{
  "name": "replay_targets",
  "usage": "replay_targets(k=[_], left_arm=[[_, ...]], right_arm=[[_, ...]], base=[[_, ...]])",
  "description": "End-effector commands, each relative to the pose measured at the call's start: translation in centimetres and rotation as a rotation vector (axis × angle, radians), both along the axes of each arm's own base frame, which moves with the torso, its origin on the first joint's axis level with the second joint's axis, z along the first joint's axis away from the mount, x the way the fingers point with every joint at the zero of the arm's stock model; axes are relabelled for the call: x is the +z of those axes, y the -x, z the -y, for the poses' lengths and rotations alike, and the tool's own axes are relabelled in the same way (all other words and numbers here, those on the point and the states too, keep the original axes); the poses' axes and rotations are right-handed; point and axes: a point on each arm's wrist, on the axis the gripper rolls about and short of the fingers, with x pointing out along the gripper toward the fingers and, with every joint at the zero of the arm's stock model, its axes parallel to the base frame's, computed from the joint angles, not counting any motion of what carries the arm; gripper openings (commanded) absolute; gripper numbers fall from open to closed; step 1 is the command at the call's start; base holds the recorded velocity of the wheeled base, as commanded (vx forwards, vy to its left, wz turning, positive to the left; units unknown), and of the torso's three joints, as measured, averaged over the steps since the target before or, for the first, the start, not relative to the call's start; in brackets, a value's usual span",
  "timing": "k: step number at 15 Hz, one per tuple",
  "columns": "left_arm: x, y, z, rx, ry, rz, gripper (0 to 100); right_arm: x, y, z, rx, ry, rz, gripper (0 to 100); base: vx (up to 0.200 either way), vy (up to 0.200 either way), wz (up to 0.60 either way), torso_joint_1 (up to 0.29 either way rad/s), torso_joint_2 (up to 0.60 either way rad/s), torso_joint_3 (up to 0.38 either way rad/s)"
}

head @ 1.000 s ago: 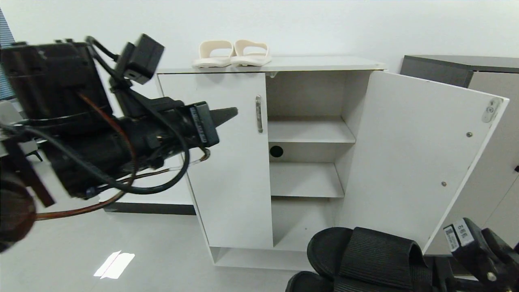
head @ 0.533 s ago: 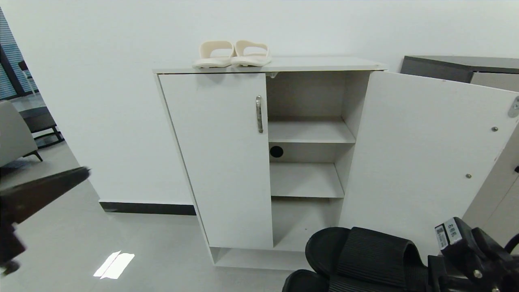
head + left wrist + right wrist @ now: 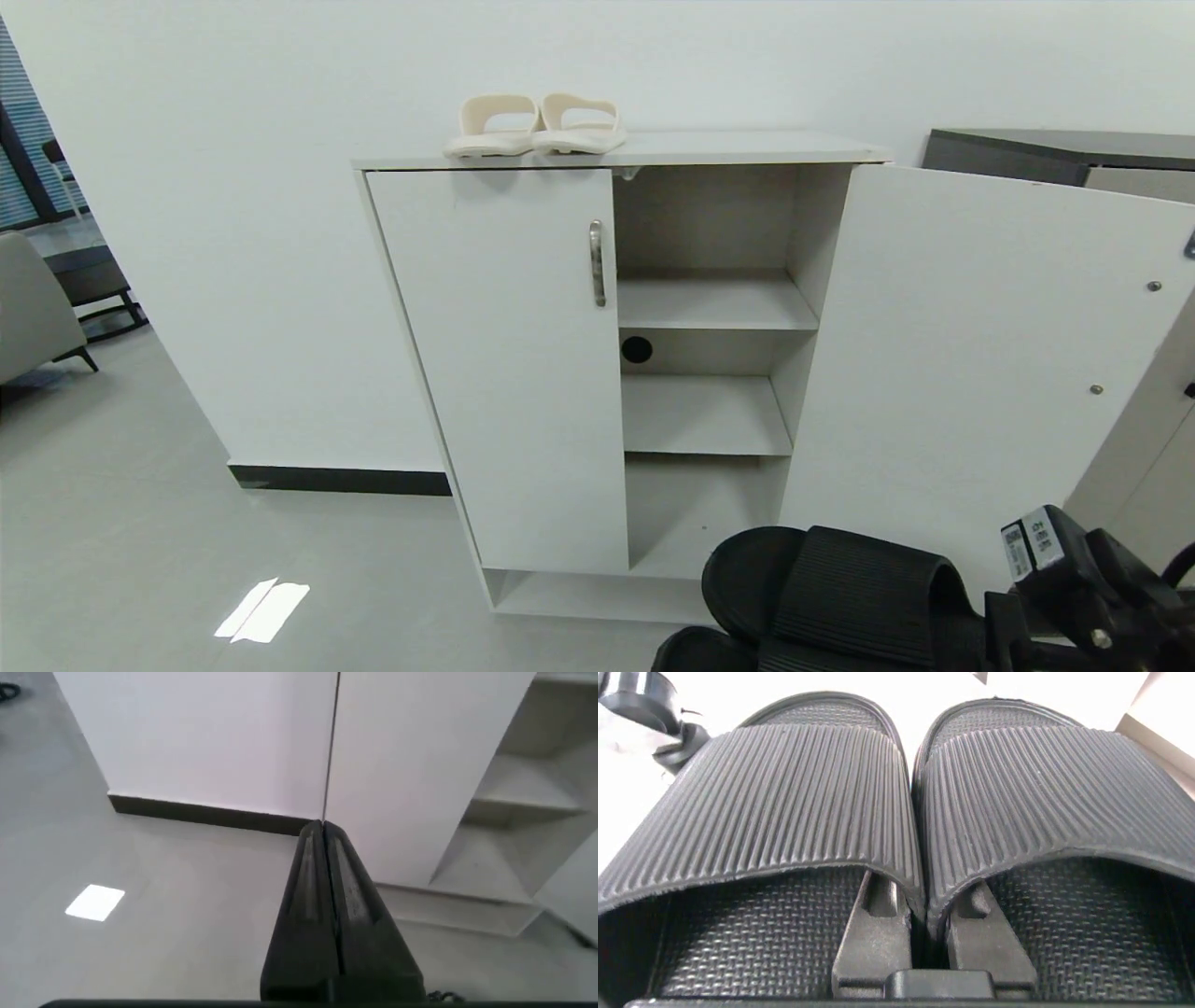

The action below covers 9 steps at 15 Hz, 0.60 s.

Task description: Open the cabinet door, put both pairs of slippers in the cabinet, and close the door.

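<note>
Left gripper (image 3: 324, 833) with fingers (image 3: 306, 917) pressed together, empty; right gripper (image 3: 920, 905) clamped on black slippers (image 3: 813, 793).

White cabinet (image 3: 504, 373), silver handle (image 3: 596, 263), cream slippers (image 3: 534, 126), black ribbed slippers (image 3: 868, 588), black left tool (image 3: 323, 829), grey floor (image 3: 140, 560)

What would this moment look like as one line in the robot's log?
right gripper: shut on black slippers | left gripper: shut, holding nothing | right door: open | beige slippers: on cabinet top
</note>
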Motion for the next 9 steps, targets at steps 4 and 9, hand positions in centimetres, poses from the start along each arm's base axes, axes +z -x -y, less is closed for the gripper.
replay_targets(k=[4, 9], left_arm=[[-3.40, 1.19, -0.08, -0.033, 0.041, 0.093, 0], [-3.88, 1.14, 0.45, -0.267, 0.029, 0.061, 0]], right_arm=[[0.00, 0.05, 0.06, 0.001, -0.001, 0.001, 0], [-0.19, 0.14, 0.13, 0.003, 0.006, -0.001, 0]], base=[[0.000, 0.000, 0.00, 0.000, 0.00, 0.000], [0.000, 0.000, 0.00, 0.000, 0.00, 0.000]])
